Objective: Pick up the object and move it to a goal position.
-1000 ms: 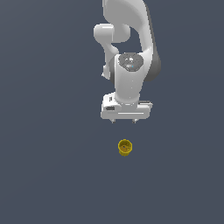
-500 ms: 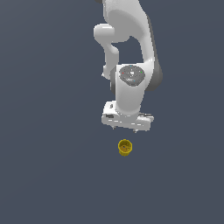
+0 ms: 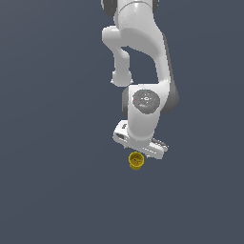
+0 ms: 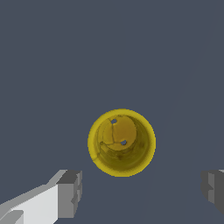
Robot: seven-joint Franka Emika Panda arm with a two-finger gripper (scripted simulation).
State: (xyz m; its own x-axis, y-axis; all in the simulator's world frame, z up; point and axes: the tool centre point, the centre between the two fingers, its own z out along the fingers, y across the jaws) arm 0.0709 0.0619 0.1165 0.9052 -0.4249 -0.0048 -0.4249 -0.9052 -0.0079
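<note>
The floor [image 3: 52,143] is flat and dark grey-blue all over. It fills both views, and no edge or corner of it shows. One thing sits on it: a small yellow cup [image 3: 135,161]. The cup stands up with its round rim on top. In the wrist view the cup [image 4: 121,142] is hollow inside.

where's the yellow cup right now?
In the exterior view the yellow cup sits on the grey floor, low and near the middle, right under the hand. The wrist view shows it opening-up, between the open fingers.
</note>
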